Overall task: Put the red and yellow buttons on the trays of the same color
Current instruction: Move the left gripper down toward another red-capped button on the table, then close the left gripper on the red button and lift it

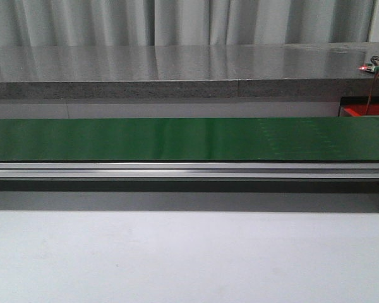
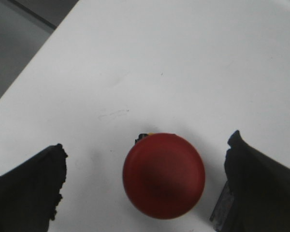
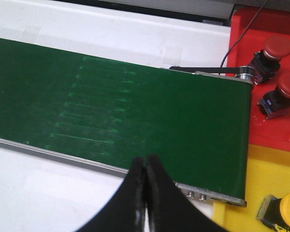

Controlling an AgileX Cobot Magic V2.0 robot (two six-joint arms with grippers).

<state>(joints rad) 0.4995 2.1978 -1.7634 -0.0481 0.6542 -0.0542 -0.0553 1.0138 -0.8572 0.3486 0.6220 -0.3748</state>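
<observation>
Left gripper (image 2: 145,188): jaws spread wide, gripping nothing.
Red button (image 2: 163,175): on the white table (image 2: 159,63), between the left fingers, touching neither.
Right gripper (image 3: 146,188): fingertips pressed together, empty, above the green belt (image 3: 135,111).
Red tray (image 3: 275,130): two red buttons.
Yellow tray (image 3: 270,174): one yellow button (image 3: 289,208).

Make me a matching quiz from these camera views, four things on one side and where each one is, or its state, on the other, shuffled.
Things:
1. left gripper
2. right gripper
3. two red mushroom-head buttons
4. yellow mushroom-head button

Places or states:
A. on the yellow tray
B. fingers closed together, above the green conveyor belt edge
C. open around a red round button on the white table
D. on the red tray

Pairs: 1-C, 2-B, 3-D, 4-A
</observation>
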